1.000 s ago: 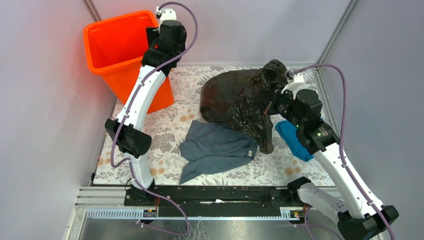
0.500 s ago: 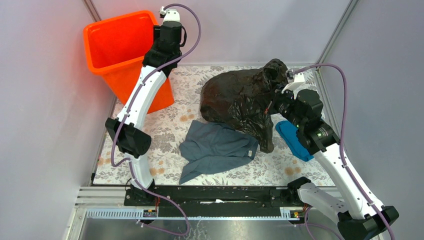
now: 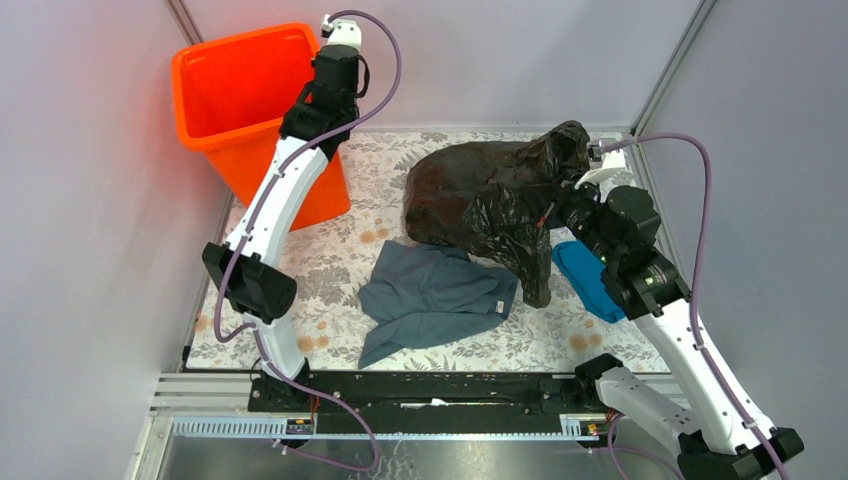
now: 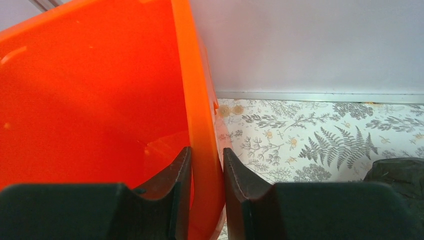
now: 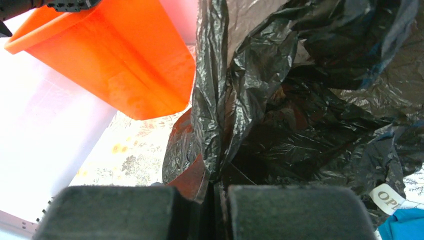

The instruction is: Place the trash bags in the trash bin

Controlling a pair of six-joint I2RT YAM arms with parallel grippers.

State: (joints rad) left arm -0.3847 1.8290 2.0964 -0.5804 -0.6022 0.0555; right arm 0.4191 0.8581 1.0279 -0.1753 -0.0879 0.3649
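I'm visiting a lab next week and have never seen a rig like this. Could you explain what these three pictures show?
These are two white robot arms, bolted at the near edge of a table with a flowery cover. The wide picture comes from a fixed camera above and behind them. The other two come from a small camera on each wrist, so the dark blocks at the bottom of those pictures are the arm's own fingers.

The left hand is closed on the wall of the orange trash bin, gripping it from inside and outside. The right hand pinches a fold of the crinkled black trash bag. A grey cloth and a folded blue cloth also lie on the table, neither held.
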